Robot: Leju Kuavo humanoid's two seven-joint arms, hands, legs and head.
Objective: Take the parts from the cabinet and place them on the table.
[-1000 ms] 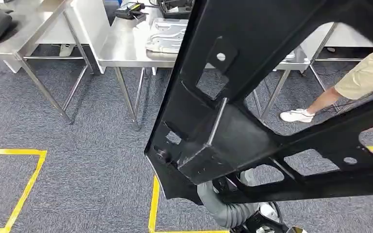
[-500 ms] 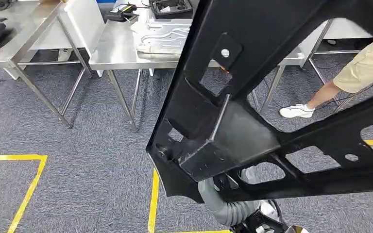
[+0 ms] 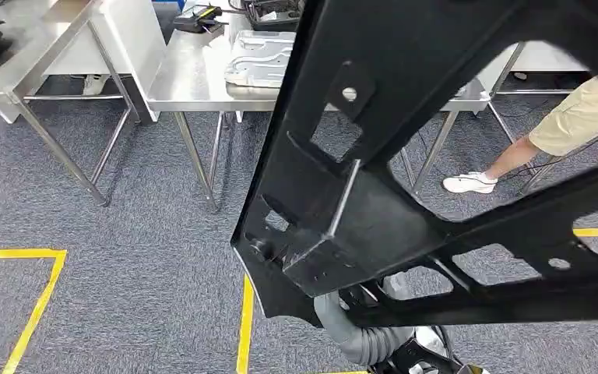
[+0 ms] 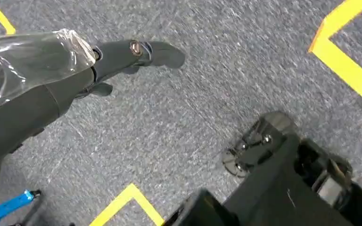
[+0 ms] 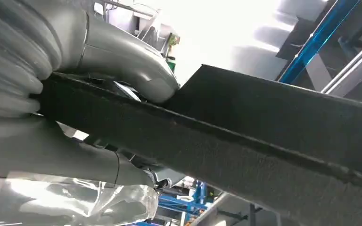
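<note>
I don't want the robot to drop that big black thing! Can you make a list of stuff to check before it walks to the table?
1. Right hand grips the black part: ok, thumb and fingers clamp its edge.
2. Left hand free: ok, it hangs over the carpet, holding nothing.
3. Steel table has room: cannot tell, a grey tray lies there and the part hides much of it.
4. Path clear: not ok, a person's leg stands beside the table.
5. Robot can see ahead: not ok, the part blocks much of the head view.
</note>
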